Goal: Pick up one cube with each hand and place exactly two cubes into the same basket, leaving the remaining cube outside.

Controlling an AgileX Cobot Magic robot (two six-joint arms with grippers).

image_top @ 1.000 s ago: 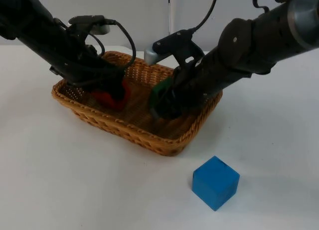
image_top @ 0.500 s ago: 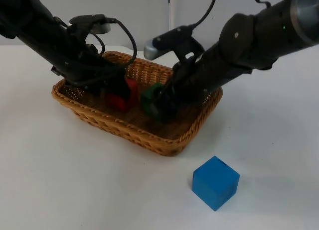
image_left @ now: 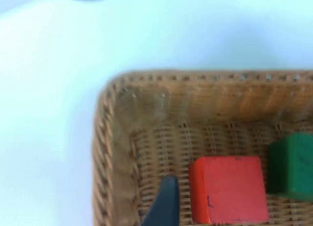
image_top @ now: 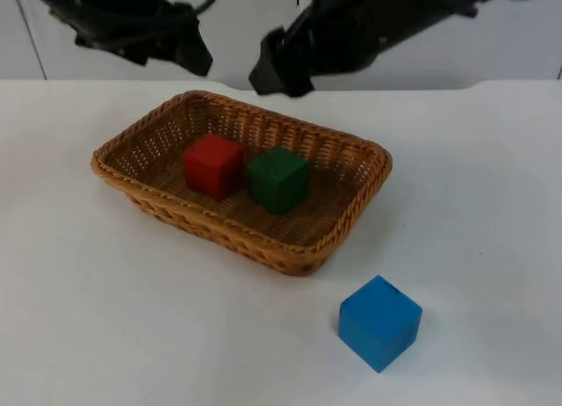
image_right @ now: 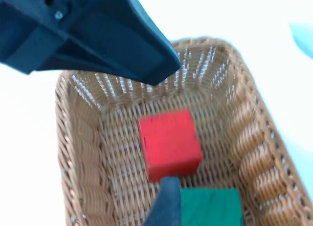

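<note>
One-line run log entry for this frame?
red cube, green cube: in basket | blue cube: on table | left gripper, right gripper: raised above basket

Top view: fixed, high, facing forward over the table; takes in the whole basket [image_top: 369,164]. Both wrist views look down into it from close above. All three share the red cube [image_top: 213,164] and green cube [image_top: 277,179].

both arms cut off by top edge.
</note>
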